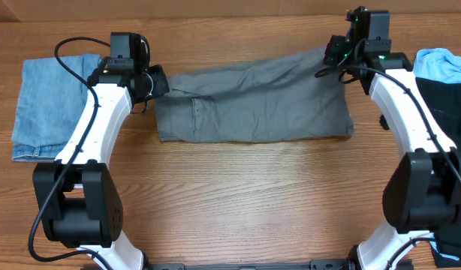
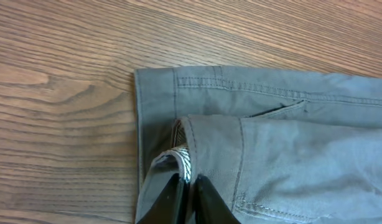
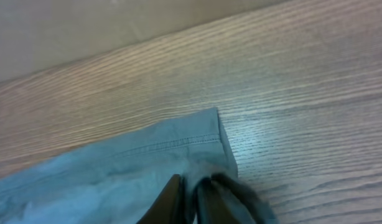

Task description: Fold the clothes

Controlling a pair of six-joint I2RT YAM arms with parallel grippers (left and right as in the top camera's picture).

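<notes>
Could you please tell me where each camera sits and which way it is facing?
Overhead: above the table, facing straight down on the grey shorts; left arm and right arm show.
Left wrist: on the left arm, facing down at the shorts' seamed end; left tool pinches fabric.
Right wrist: on the right arm, facing down at a stitched corner; right tool grips it.
Shared: all three see the shorts on the wood table.

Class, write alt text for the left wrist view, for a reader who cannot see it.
A pair of grey shorts lies folded on a wooden table, a turned-over waistband corner pinched in the left end effector at the bottom edge. A stitched seam and a pocket slit cross the cloth above.
</notes>
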